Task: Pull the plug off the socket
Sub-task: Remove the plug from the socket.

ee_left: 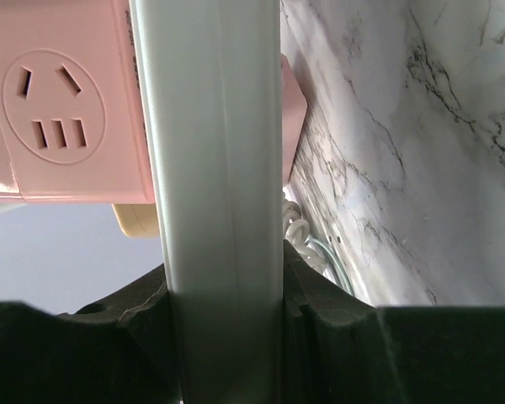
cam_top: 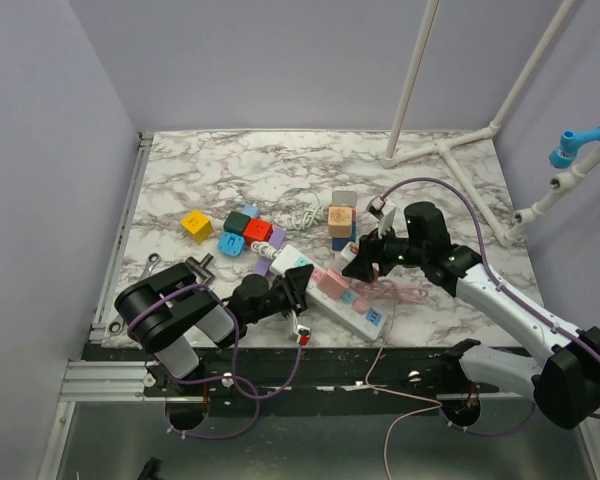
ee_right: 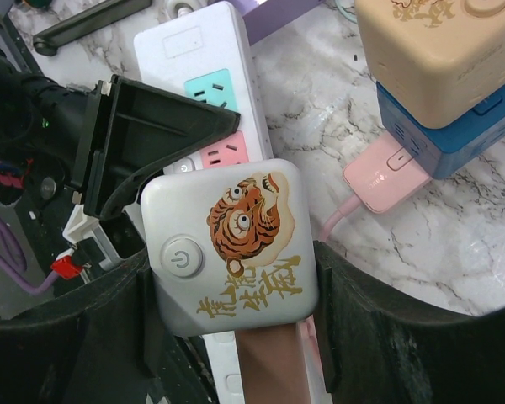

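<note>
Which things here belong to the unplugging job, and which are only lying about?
Job in hand: tiger plug, power strip, left claw, right claw.
Lying about: yellow cube, red cube, beige cube.

The plug [ee_right: 231,252] covers its own pins and the socket under it, so whether it is seated or lifted cannot be told. The strip [ee_right: 209,50] and the right fingers [ee_right: 404,337] run off the bottom edge, and the beige cube [ee_right: 438,50] off the top. At the left wrist the strip is a close blur and the left fingers [ee_left: 76,353] are cut off below. From above, the plug cannot be made out.
</note>
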Controlling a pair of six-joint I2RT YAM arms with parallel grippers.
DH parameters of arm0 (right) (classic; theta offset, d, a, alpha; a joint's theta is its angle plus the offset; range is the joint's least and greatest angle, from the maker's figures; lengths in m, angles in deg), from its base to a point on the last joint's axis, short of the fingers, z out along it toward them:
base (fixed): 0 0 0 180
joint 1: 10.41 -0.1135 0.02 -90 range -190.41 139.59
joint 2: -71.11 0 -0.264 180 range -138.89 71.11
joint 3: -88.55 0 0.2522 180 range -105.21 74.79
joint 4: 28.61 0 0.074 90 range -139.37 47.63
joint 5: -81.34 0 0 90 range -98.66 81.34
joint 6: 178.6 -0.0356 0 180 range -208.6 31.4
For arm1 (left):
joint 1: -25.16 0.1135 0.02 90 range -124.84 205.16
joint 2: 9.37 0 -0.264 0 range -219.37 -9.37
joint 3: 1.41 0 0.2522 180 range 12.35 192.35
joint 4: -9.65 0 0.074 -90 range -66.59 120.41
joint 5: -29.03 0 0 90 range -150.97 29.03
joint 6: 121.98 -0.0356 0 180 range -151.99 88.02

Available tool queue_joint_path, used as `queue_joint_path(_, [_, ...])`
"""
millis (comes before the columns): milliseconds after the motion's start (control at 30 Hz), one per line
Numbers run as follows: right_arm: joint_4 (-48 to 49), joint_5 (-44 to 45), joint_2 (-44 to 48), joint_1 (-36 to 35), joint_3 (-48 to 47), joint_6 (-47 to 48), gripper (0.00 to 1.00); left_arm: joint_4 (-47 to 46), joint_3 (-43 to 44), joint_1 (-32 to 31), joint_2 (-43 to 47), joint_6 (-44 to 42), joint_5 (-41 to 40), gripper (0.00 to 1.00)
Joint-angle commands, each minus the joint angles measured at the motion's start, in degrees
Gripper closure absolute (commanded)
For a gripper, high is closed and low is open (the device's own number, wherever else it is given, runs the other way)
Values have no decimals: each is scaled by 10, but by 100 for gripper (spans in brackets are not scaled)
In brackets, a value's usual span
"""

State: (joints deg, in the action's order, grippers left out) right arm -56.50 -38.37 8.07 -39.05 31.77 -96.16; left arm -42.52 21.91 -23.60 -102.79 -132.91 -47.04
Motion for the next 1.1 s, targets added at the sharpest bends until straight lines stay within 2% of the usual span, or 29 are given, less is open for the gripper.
queue_joint_path(0, [108,50,45,62,-75,-8,99,165,-40,-1,-12,-69,33,100])
queue_joint_path(200, [117,22,37,94,-83,-15,99,217,-43,-1,-10,-85,21,100])
queue_joint_path(433, [121,7,24,101,-92,-16,99,288,-27,-1,-8,-91,-6,100])
queue_joint_path(767, [126,28,36,101,-61,-36,99,251,-1,-4,-30,-64,-31,100])
queue_joint_path(800, [128,30,37,102,-59,-38,99,245,3,-7,-40,-61,-44,93])
queue_joint_path(867, [129,28,40,102,-58,-40,99,226,12,-9,-60,-44,-63,70])
queue_joint_path(900, [128,25,43,101,-58,-41,99,220,19,-9,-68,-36,-71,65])
queue_joint_path(933, [128,23,45,102,-57,-44,99,210,22,-9,-71,-27,-72,55])
queue_joint_path(967, [128,21,49,102,-56,-45,99,201,24,-9,-71,-13,-71,41])
queue_joint_path(1000, [129,19,51,102,-56,-47,99,201,25,-9,-67,-6,-69,13])
queue_joint_path(1033, [129,17,54,102,-55,-50,99,200,24,-9,-62,-2,-64,2])
queue_joint_path(1067, [130,14,55,102,-56,-53,99,197,22,-9,-55,3,-62,2])
